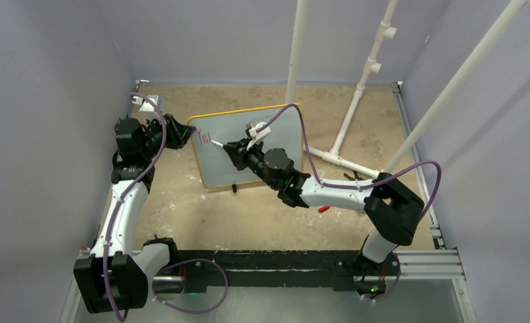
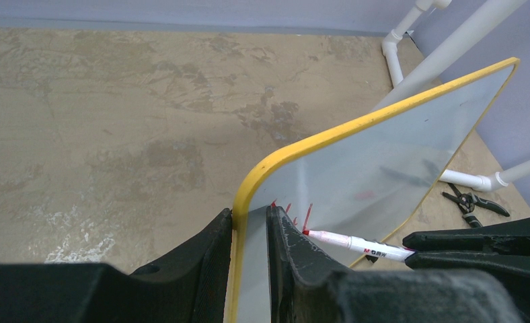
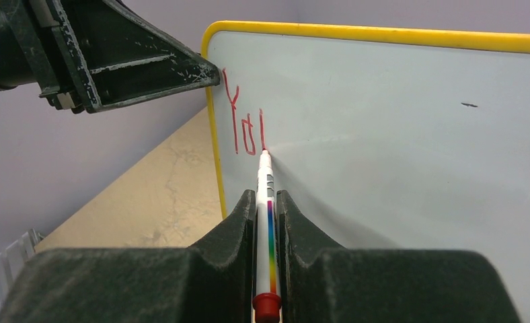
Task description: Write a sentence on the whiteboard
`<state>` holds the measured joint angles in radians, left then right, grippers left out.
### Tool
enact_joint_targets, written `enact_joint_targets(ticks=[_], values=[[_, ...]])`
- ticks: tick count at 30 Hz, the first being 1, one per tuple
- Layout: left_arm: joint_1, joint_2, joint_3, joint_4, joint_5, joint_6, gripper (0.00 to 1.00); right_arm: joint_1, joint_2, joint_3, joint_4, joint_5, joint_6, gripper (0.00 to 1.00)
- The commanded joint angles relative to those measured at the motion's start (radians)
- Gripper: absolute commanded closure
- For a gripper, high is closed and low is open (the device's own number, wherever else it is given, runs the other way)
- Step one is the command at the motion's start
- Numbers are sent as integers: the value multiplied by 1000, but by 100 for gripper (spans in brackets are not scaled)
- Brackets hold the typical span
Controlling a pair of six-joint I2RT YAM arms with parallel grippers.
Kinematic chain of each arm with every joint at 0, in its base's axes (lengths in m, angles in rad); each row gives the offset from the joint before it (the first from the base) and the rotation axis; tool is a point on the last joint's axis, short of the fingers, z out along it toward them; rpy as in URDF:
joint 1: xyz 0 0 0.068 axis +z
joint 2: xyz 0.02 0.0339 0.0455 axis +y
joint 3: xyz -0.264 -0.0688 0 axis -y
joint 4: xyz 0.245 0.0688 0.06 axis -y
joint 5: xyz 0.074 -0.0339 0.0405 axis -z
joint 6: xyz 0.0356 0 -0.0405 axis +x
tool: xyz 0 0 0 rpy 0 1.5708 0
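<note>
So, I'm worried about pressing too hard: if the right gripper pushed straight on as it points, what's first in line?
The whiteboard: the right gripper points at its face, and the tip of its marker seems to touch there now.

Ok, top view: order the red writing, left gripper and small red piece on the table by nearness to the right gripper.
1. Red writing, on the whiteboard just ahead of the right gripper.
2. Left gripper, on the board's left edge.
3. Small red piece, beside the right forearm.

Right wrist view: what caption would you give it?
The right gripper presses a marker to the whiteboard beside red letters; the left gripper grips its edge.
</note>
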<state>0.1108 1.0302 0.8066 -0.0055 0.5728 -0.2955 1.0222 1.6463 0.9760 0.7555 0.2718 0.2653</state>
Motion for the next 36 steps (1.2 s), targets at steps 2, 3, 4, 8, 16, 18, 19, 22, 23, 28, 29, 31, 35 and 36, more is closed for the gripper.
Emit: enact_joint_targets(ticks=[2,3,4,8,16,18,19,22,23,28,29,31,35,36], values=[[4,-5,1,39,24,1,77,-7,-57,45,7,70,-44,100],[3,-5,2,39,24,1,76,-8,-60,47,7,72,-46,100],[3,-5,1,39,23,0,76,-8,-60,48,8,74,-48,100],[3,-5,0,39,22,1,76,-8,-63,54,10,81,-56,100],[4,-7,1,39,22,1,77,-8,-50,47,12,56,-52,100],[5,-7,1,39,22,1,77,-9,-49,38,17,54,-52,100],[6,-6,2,39,23,1,77,-9,-48,35,20,54,-50,100],[5,-6,1,39,24,1,77,-8,-41,17,24,48,-46,100],[5,-7,2,39,24,1,77,-8,-39,12,25,44,-41,100],[5,-6,1,39,24,0,76,-8,-44,-10,11,37,-27,100],[6,-6,1,39,24,1,76,-8,-46,-15,9,37,-25,100],[7,-5,1,40,24,1,76,-8,-47,-23,8,32,-22,100],[7,-5,0,41,24,1,76,-7,-48,-29,2,31,-17,100],[7,-4,2,41,24,1,76,-7,-48,-31,3,35,-17,100]])
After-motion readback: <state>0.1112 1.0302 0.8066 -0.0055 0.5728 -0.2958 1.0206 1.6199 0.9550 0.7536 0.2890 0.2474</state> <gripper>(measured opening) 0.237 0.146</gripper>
